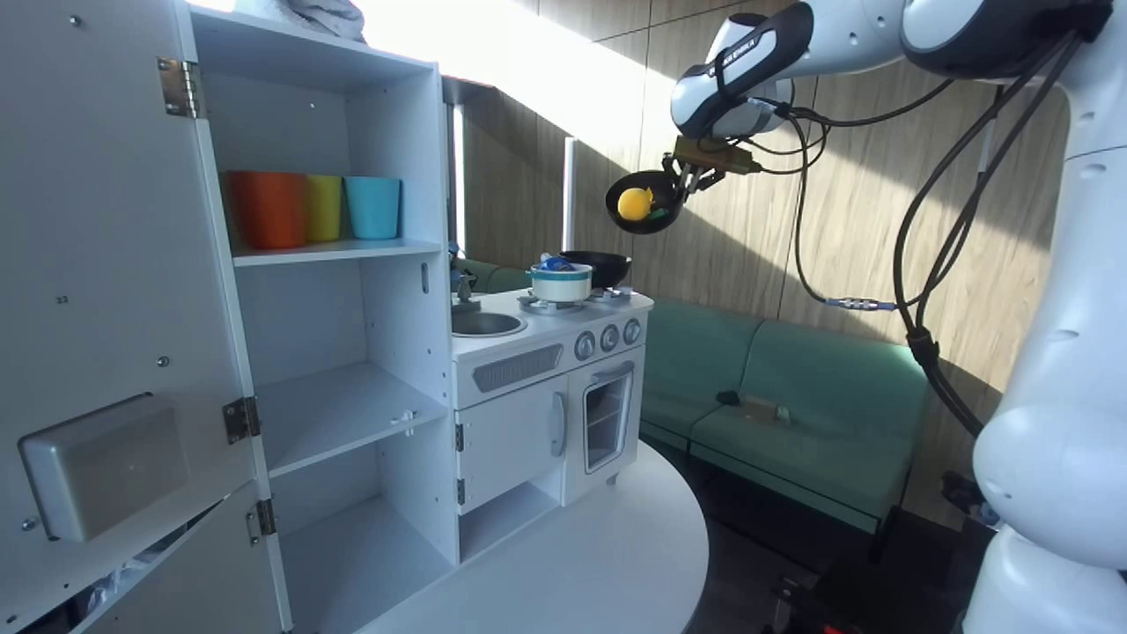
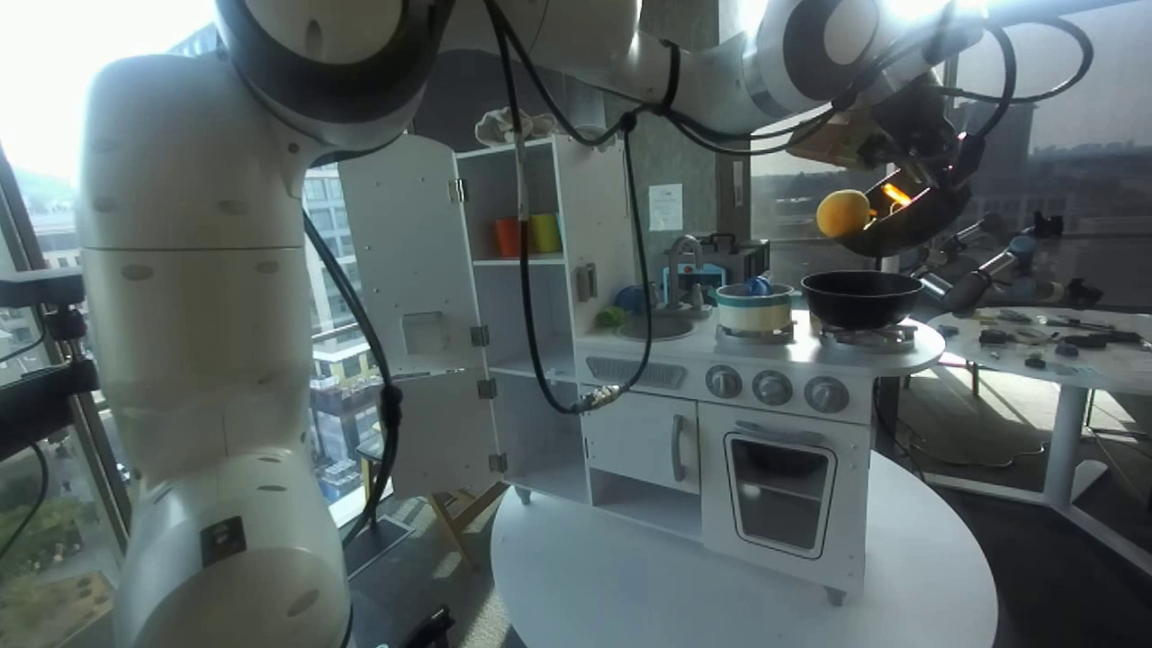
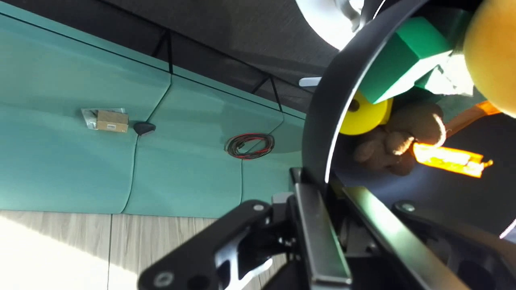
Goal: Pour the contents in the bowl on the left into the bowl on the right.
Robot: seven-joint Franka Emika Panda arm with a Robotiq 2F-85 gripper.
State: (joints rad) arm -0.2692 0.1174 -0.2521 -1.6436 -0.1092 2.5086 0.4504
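Observation:
My gripper (image 3: 322, 183) is shut on the rim of a black bowl (image 3: 320, 117), one finger inside and one outside. The bowl is tilted, its opening facing sideways in both exterior views (image 1: 647, 227) (image 2: 922, 225). It holds a green block (image 3: 407, 56), a yellow round piece (image 3: 365, 114), a brown lumpy toy (image 3: 415, 125) and an orange strip (image 3: 451, 159). An orange ball (image 2: 843, 213) sits at the low rim, partly beyond it. A second black bowl (image 2: 862, 301) stands upright on the stove's burner, below the held bowl and apart from it.
A white pot (image 2: 754, 315) with a blue item in it stands beside the black bowl on the toy stove. A faucet (image 2: 688, 270) and a tall white cabinet (image 1: 396, 326) with coloured cups are farther along. A green bench (image 1: 819, 379) runs along the wall.

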